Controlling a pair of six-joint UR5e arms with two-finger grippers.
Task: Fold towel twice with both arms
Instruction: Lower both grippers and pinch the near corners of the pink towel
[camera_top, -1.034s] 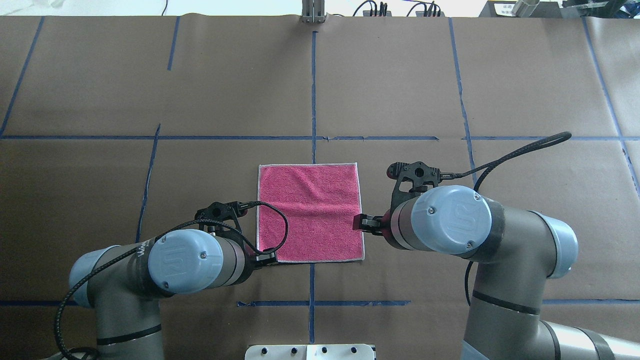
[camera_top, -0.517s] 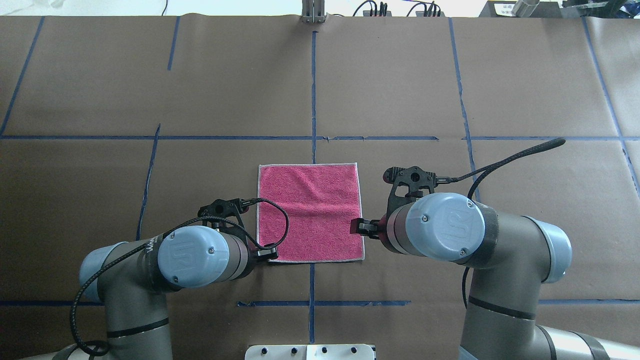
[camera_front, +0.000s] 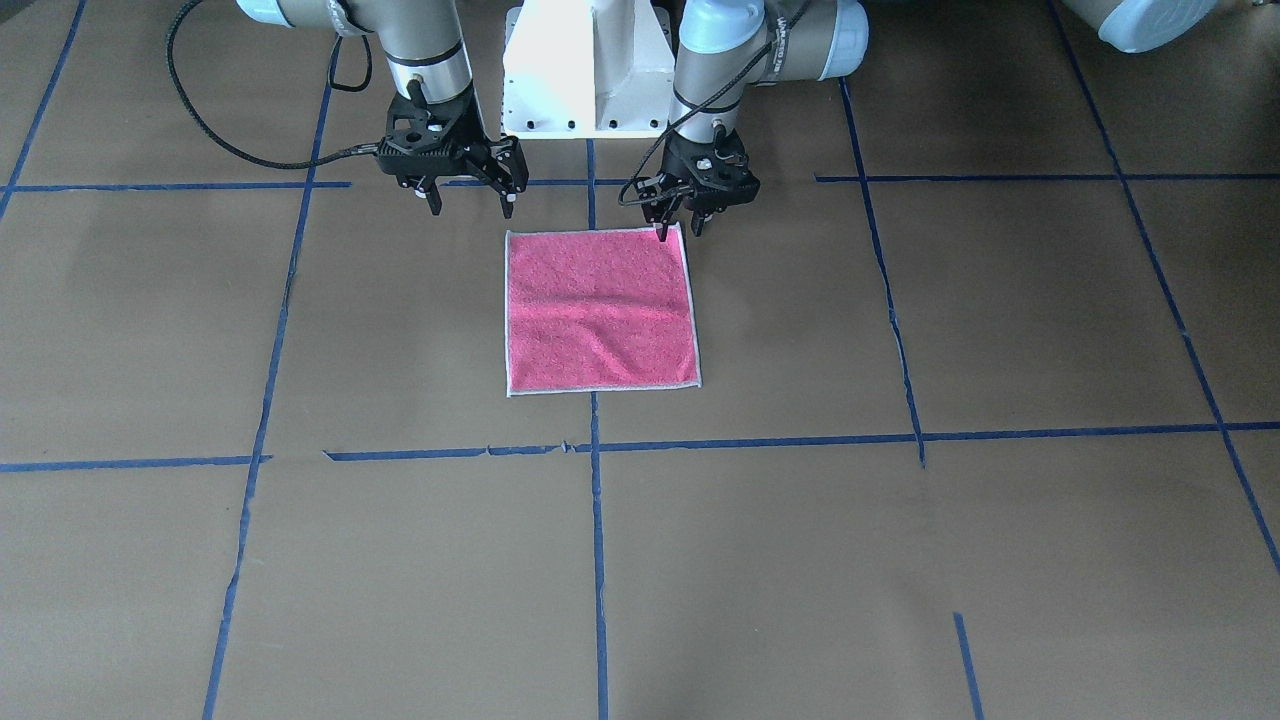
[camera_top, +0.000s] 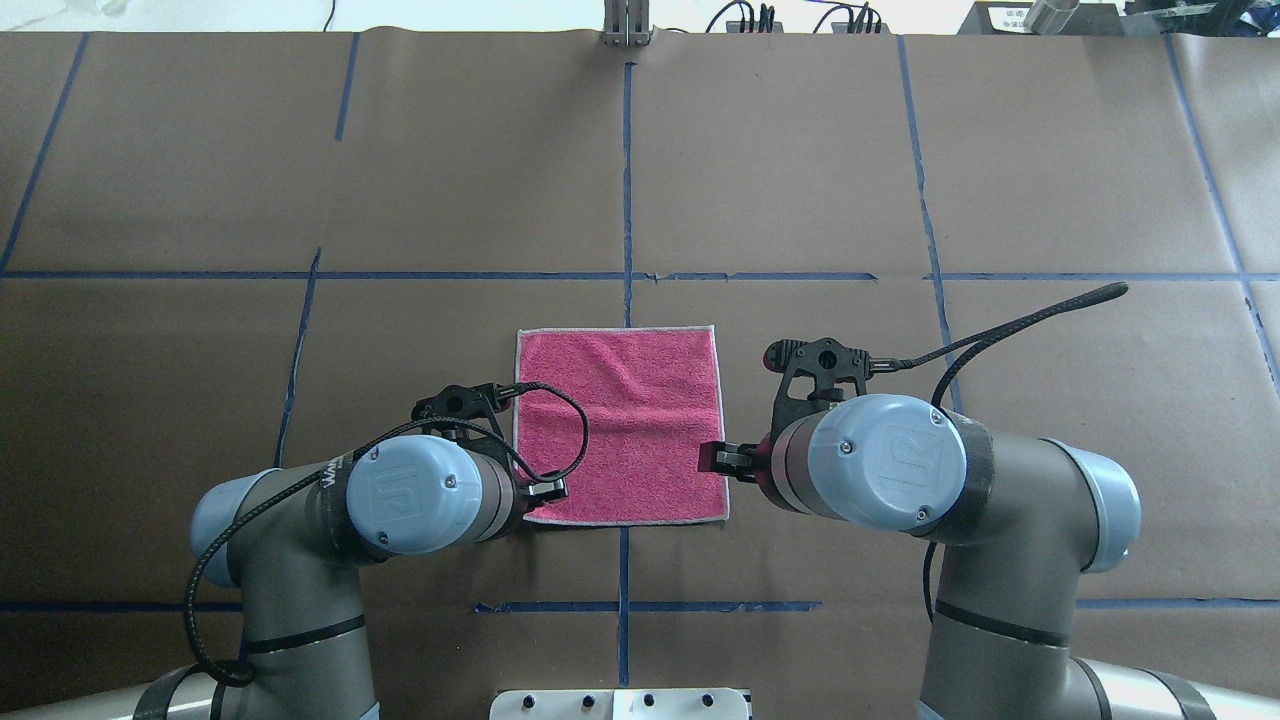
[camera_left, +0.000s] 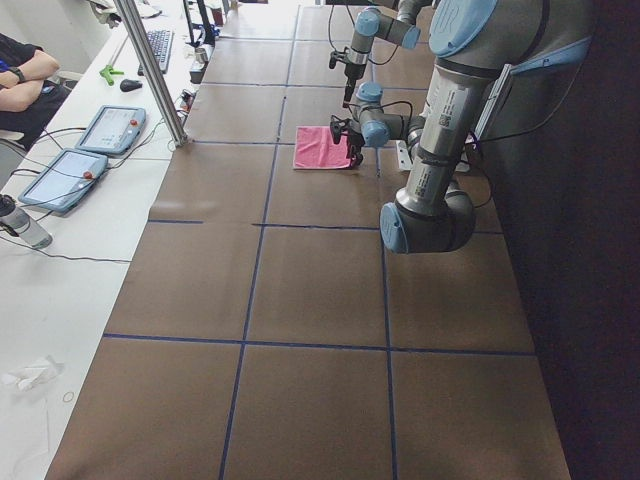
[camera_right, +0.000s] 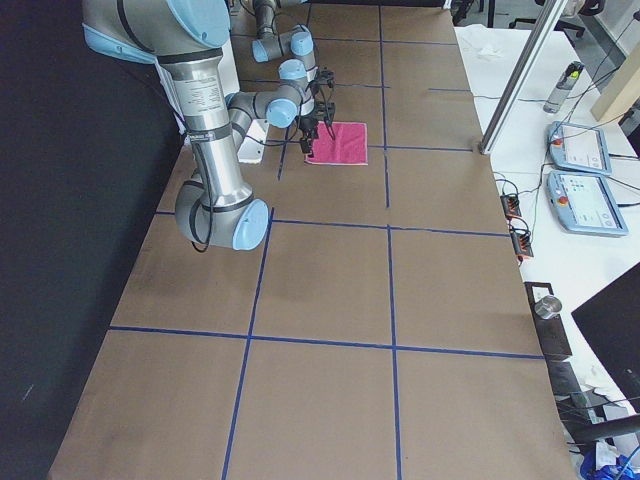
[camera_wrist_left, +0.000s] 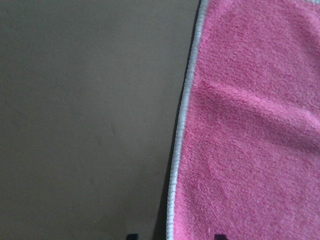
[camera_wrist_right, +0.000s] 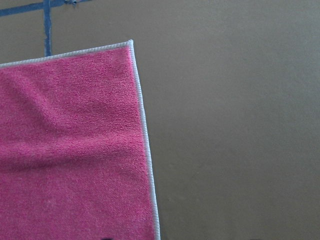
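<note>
The towel (camera_top: 620, 420) lies flat on the table (camera_top: 800, 180), unfolded (both folds to come), left gripper (camera_front: 680, 233) parted astride one near corner, right gripper (camera_front: 472, 208) spread wide near the other.

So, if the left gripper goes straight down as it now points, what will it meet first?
Probably the towel. The left gripper hangs over its corner, and the stitched edge lies between the open jaws, one over pink cloth, the other over bare table. The height is unclear.

The towel (camera_top: 625, 400) is nubby terry cloth with a stitched border. Matt paper covers the bench (camera_top: 800, 150); the arms (camera_top: 300, 580) are satin metal with glossy caps.
</note>
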